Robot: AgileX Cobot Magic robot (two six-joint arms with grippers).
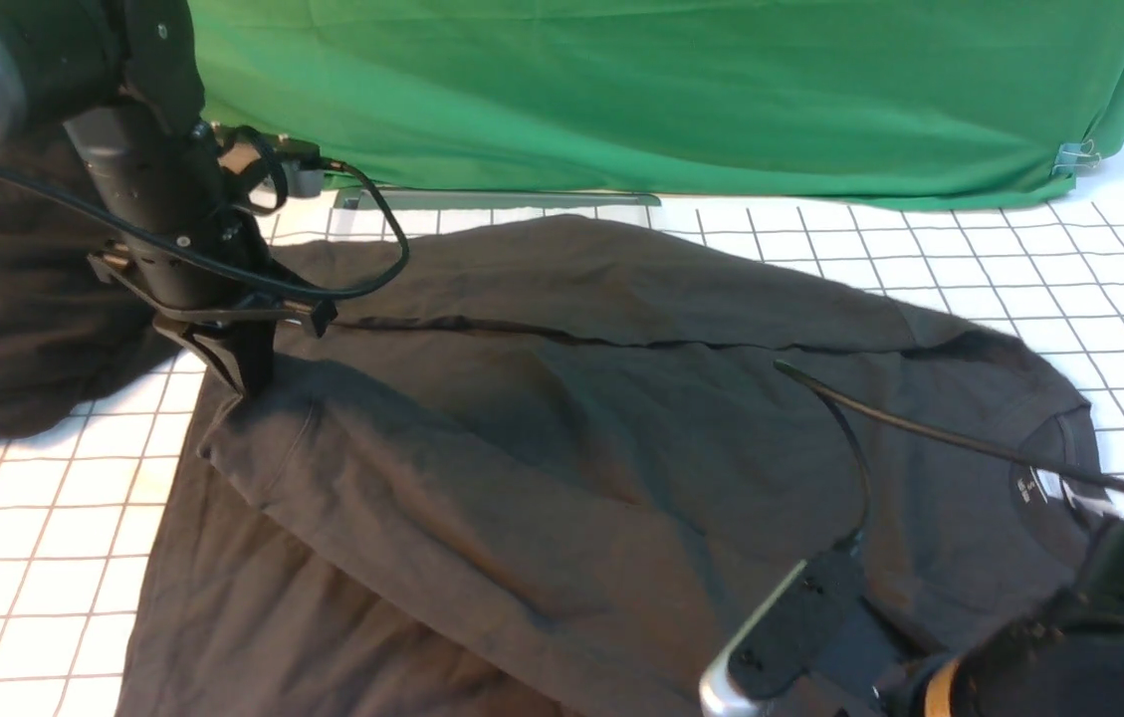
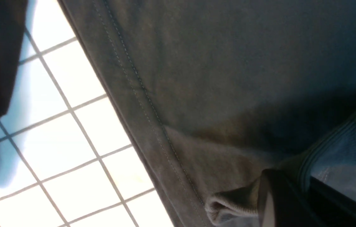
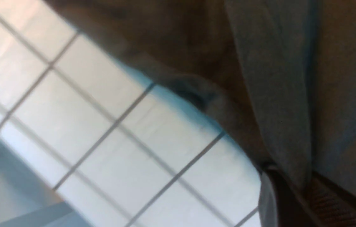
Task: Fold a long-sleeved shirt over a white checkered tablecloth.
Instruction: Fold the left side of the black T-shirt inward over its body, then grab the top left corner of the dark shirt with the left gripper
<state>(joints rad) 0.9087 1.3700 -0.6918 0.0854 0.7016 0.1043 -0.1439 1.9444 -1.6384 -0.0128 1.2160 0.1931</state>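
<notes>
Dark shirt (image 1: 562,418) is lying spread on tablecloth (image 1: 1019,269), centre; left pincer (image 1: 248,373) is pinching it at left, right pincer (image 3: 291,192) gripping its near-right edge. Looking soft, light, floppy: grabbing hems is likely working best.

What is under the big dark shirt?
The white checkered tablecloth lies under the shirt; its squares show beside the shirt's edges. The part beneath the shirt is covered, so anything else lying there cannot be seen.

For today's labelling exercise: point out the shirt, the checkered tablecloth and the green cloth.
long-sleeved shirt (image 1: 542,448), front view, body panel.
checkered tablecloth (image 1: 1019,269), front view, bare squares.
green cloth (image 1: 671,90), front view, middle.
</notes>
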